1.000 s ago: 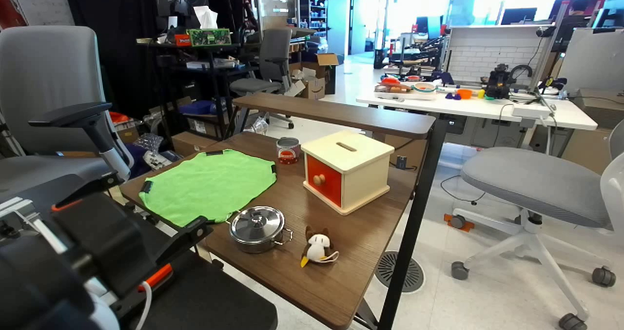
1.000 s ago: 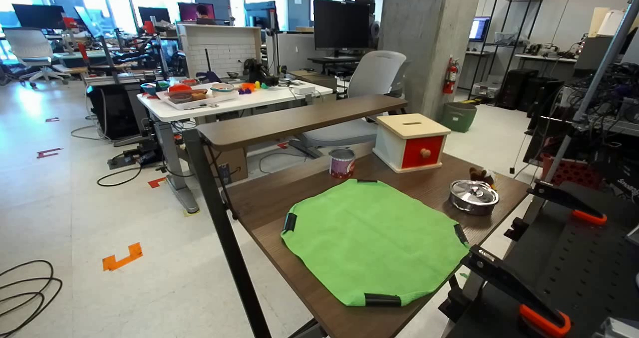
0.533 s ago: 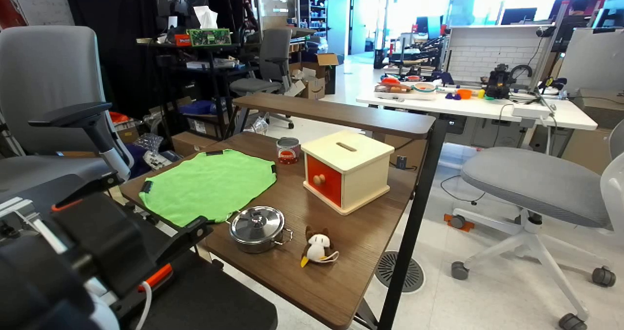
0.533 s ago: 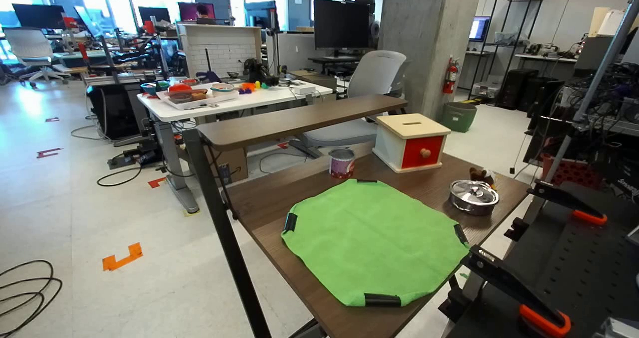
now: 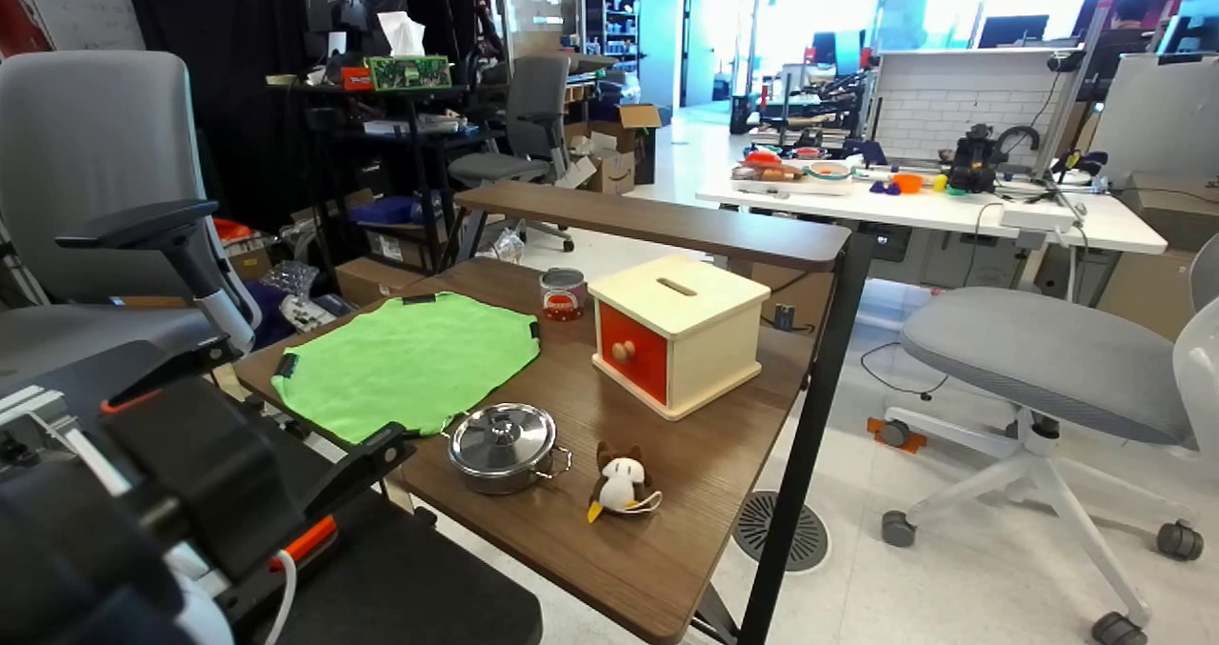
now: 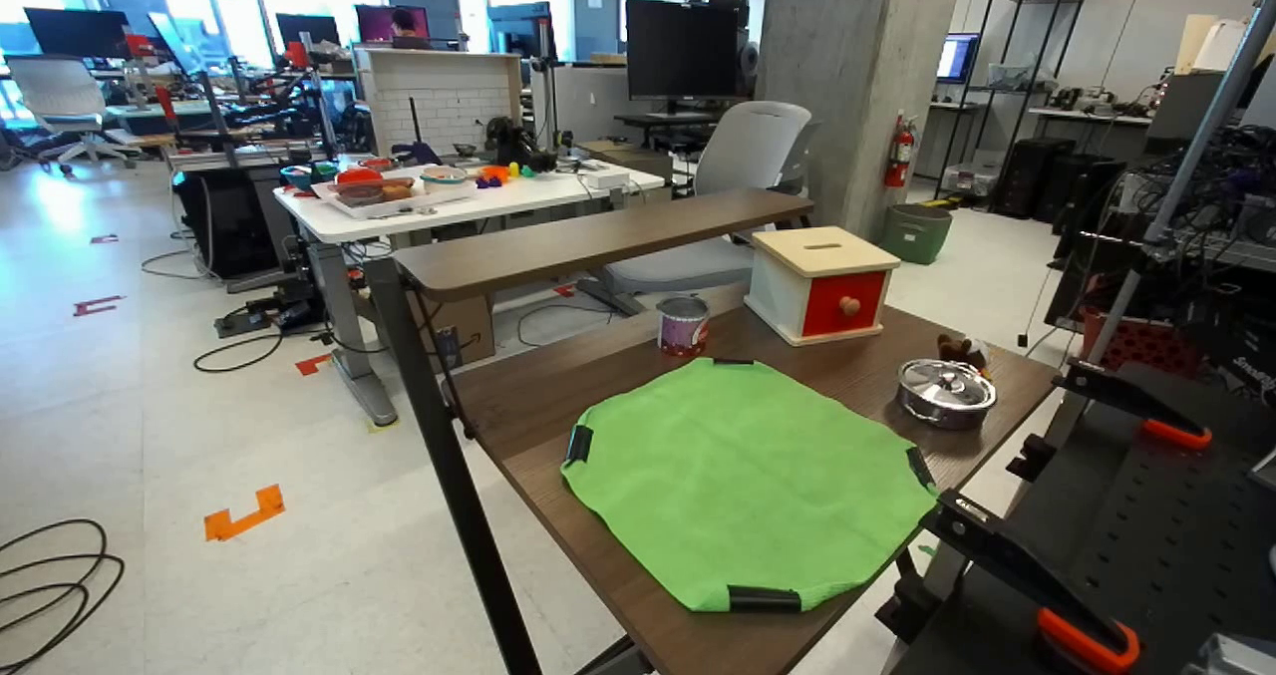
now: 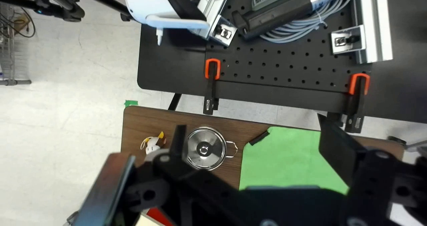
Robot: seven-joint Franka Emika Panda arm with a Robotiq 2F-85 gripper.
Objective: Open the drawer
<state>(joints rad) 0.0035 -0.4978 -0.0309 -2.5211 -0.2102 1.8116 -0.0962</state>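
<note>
The drawer's orange-red front (image 5: 649, 367) sits flush in a light wooden box (image 5: 709, 373) on the brown table. Its small round wooden knob (image 5: 623, 351) faces out. In an exterior view the drawer front (image 6: 822, 301) and knob (image 6: 849, 306) also show. In the wrist view only a sliver of red front (image 7: 159, 217) shows at the bottom, the rest hidden behind the gripper. My gripper (image 7: 252, 122) is open and empty, its fingers wide apart, high above the table and away from the drawer. It is out of view in one exterior view, and only a bit of it shows at the top left edge of the other.
A lidded metal pot (image 5: 503, 440) and a plush toy (image 5: 624, 483) are on the table in front of the box. A tin (image 6: 683, 326) and a green cloth (image 6: 748, 486) lie beside it. A raised shelf (image 5: 657, 221) runs behind. Clamps (image 6: 1027, 575) jut from the black base.
</note>
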